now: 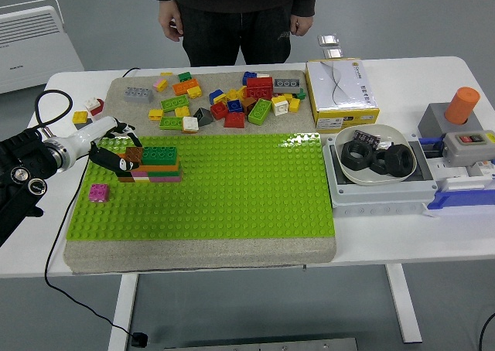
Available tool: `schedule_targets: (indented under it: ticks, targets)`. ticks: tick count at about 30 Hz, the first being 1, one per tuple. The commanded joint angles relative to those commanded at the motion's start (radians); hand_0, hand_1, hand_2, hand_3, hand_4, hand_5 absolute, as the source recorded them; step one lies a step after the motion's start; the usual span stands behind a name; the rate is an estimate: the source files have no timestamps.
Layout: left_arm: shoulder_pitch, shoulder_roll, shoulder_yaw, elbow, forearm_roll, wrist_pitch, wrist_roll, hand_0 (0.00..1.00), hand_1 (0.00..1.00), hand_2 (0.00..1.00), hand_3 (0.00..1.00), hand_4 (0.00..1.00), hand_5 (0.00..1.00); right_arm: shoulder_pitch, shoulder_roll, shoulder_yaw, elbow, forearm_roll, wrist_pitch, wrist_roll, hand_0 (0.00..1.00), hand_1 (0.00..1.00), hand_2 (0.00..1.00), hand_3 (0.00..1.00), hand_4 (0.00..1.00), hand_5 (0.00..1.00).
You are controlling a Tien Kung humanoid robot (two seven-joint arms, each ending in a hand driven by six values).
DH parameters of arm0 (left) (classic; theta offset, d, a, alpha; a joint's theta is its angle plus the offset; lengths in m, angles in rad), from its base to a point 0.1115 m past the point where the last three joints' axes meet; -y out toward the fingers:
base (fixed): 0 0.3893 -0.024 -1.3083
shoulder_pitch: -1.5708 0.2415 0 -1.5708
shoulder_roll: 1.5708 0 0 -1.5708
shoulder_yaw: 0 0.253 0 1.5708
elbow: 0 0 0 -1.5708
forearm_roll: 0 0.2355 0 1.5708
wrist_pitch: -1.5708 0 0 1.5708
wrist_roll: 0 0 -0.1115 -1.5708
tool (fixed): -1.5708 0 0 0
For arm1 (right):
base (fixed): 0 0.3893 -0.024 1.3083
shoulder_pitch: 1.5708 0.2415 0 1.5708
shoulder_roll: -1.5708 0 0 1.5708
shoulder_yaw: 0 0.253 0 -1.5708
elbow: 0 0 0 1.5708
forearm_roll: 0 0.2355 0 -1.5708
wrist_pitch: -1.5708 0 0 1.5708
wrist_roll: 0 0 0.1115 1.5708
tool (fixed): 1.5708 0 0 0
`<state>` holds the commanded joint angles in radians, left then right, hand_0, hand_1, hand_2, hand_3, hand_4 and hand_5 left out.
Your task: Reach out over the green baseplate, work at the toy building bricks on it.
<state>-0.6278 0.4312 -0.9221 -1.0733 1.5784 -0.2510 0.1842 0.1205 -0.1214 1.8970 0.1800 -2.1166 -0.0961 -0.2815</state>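
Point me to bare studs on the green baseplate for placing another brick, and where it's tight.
Most of the green baseplate is bare: everything right of the brick stack across to the bowl of black nuts, plus the whole near strip. It is tight at the left end, where the left hand meets the stack above the pink brick, and behind in the loose brick pile.

Only one view is given, taken from high on the robot's side and directed forward and down over the white rectangular table (232, 250). The table's near edge is seen across the lower part of the picture, with grey floor below it, and the far edge near the top, where a standing person in dark clothing (232, 18) is cut off at the waist. The whole flat green studded baseplate (216, 196) is taken in at middle distance. No second view is supplied, so nothing is shared.
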Motion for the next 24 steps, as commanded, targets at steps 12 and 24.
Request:
schedule_targets:
  ticks: [12,24]
  targets:
    - [0.000,0.001,-0.001,-0.001,0.005,0.000,-0.002,0.932,0.954,0.940,0.570,0.522,0.002,0.001,0.000,0.000,0.000,0.000,-0.001,-0.001,0.687,0.650,0.614,0.731,0.907,0.998]
    - [0.003,0.001,0.007,-0.002,0.005,-0.011,0.002,0.932,0.955,0.939,0.570,0.522,0.002,0.000,0.001,0.005,0.000,-0.002,-0.002,-0.001,0.688,0.649,0.612,0.730,0.906,0.998]
